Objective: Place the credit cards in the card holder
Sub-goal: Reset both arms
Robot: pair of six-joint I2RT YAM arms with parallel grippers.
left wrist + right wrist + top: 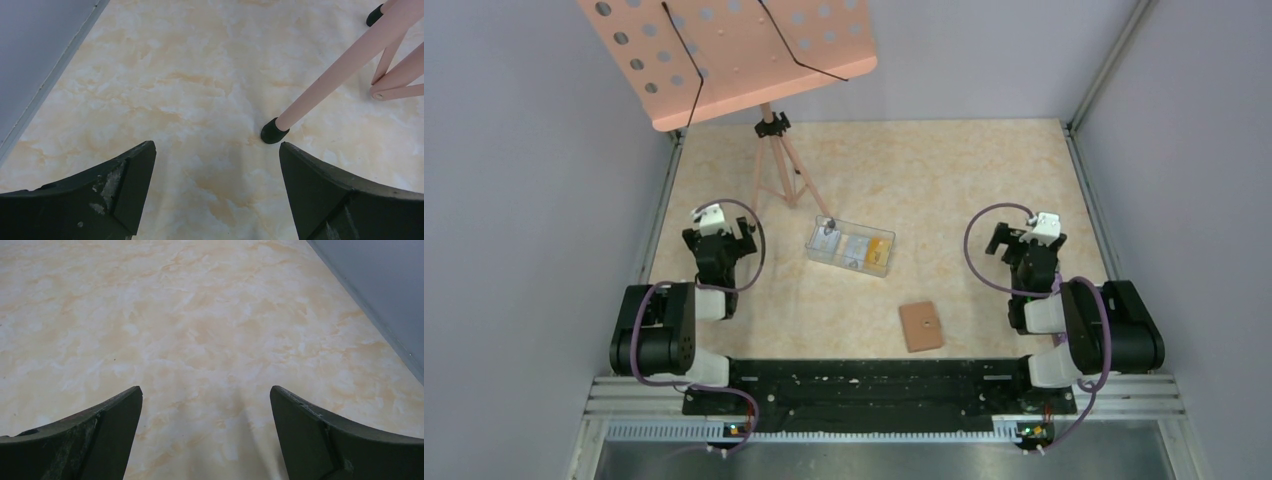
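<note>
left gripper (216, 150) spread wide, empty; right gripper (206, 390) likewise. credit cards (864, 250) inside clear box (811, 248); card holder (921, 326) flat on tabletop (984, 180), apart.

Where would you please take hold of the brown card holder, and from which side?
Probably across its two long edges, from straight above, with the nearer, open right gripper. The card holder lies flat and closed on the table, so only its thin edges offer purchase.
</note>
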